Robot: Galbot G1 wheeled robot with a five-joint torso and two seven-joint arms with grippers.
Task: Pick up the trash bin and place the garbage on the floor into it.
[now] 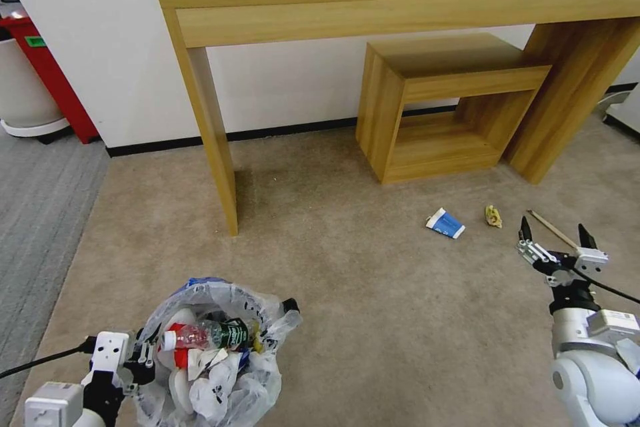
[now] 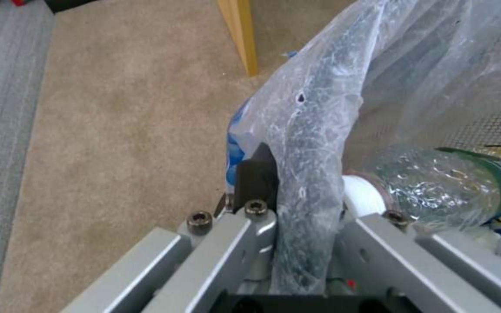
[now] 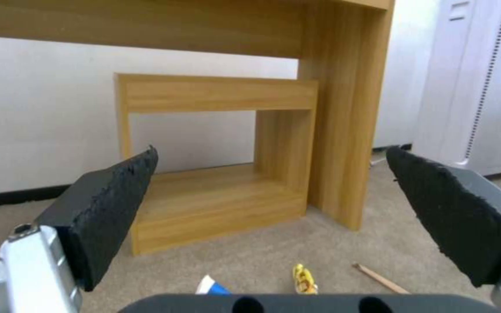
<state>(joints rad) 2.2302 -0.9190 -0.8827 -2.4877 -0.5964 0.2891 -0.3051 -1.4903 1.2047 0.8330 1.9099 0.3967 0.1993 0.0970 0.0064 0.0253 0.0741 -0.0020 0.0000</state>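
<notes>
Collection step under way: left gripper [image 1: 143,363] clamps rim of bag-lined dark round trash bin [image 1: 220,347], lower left of frame; right gripper [image 1: 557,240], jaws spread and empty, lower right, near blue-white carton [image 1: 445,223], yellow scrap [image 1: 493,216], thin wooden stick [image 1: 552,229] on beige carpet floor [image 1: 373,293]; next move calls for descent onto one piece

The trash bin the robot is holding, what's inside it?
The trash bin holds a green-label bottle, red scrap and crumpled white paper; whatever lies beneath them is covered.

white wall [image 1: 300,80] | wooden desk [image 1: 400,0] | wooden cube shelf [image 1: 440,107] | grey carpet [image 1: 40,213]
</notes>
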